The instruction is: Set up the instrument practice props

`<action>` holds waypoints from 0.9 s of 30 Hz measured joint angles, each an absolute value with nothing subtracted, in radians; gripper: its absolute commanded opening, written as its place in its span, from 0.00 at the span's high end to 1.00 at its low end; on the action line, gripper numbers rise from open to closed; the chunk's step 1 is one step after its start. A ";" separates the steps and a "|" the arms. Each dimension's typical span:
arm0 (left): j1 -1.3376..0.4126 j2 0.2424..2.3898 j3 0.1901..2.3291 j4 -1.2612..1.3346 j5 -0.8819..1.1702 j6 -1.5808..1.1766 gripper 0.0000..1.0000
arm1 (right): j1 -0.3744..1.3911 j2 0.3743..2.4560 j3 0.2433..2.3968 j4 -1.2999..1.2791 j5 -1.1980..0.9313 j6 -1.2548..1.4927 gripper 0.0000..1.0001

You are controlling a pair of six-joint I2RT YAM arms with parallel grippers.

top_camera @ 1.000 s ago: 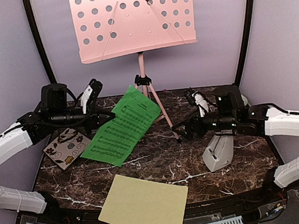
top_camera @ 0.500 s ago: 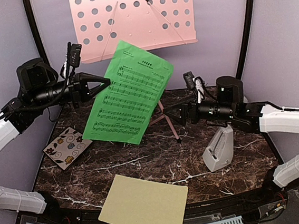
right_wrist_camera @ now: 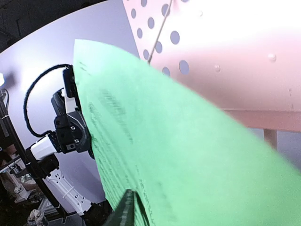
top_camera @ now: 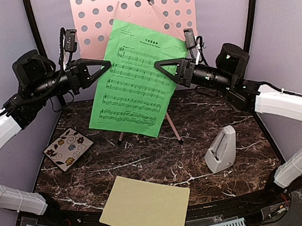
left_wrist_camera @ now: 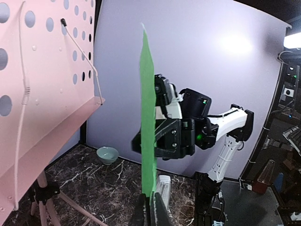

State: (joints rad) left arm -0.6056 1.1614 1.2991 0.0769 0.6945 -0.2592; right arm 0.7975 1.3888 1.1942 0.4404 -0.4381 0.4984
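**Green sheet** (top_camera: 134,80): Off the bench (top_camera: 161,163), held in the air in front of the stand's desk. The printed face is toward the near edge. It hangs skewed, its top edge sloping down to the right. The lower edge is above the far half of the bench and clear of the marble. It covers the desk's lower middle and most of the pole.

**Left gripper** (top_camera: 108,65): Raised and pointing right, at the green sheet's left edge. In the left wrist view its two fingers are drawn together on the edge-on sheet, pinching it.

**Right gripper** (top_camera: 158,65): Raised and pointing left, with its tip over the printed face toward the sheet's right side. The right wrist view is about half filled by green paper, and only one finger (right_wrist_camera: 123,213) shows at the bottom. Whether the fingers are apart or pinching the sheet cannot be told.

**Stand** (top_camera: 94,22): At the middle of the far edge. The pink perforated desk sits high against the back wall. Its tripod legs rest on the marble, showing below the green sheet.

**Yellow sheet** (top_camera: 146,207): Flat at the middle of the near edge, turned askew, with its nearest corner reaching past that edge.

**Metronome** (top_camera: 221,150): Upright on the right side of the bench near the right edge, well apart from both sheets.

**Tile** (top_camera: 68,149): Floral, lying flat and askew by the left edge.

**Bowl** (left_wrist_camera: 107,154): Seen in the left wrist view only, pale green, on the marble at a bench edge against the wall.
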 measured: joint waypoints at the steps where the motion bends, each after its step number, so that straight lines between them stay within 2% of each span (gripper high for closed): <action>1: -0.606 1.161 1.299 0.081 0.671 -0.263 1.00 | 0.797 1.387 1.212 0.437 -0.438 0.499 1.00; 3: -0.606 1.159 1.299 0.083 0.623 -0.268 0.99 | 0.797 1.380 1.240 0.411 -0.432 0.496 1.00; 4: -0.606 1.158 1.299 0.084 0.597 -0.270 0.93 | 0.797 1.376 1.255 0.387 -0.428 0.493 1.00; 5: -0.607 1.158 1.299 0.085 0.569 -0.271 0.82 | 0.798 1.374 1.267 0.366 -0.427 0.487 1.00; 8: -0.611 1.157 1.303 0.074 0.486 -0.268 0.65 | 0.800 1.373 1.345 0.252 -0.390 0.443 1.00; 10: -0.611 1.157 1.315 0.057 0.426 -0.261 0.60 | 0.797 1.373 1.416 0.167 -0.361 0.403 1.00; 20: -0.627 1.176 1.475 -0.060 0.203 -0.138 0.53 | 0.797 1.386 1.801 -0.210 -0.244 0.191 1.00; 27: -0.649 1.262 1.625 -0.116 0.096 -0.019 0.52 | 0.797 1.484 2.092 -0.392 -0.131 0.100 1.00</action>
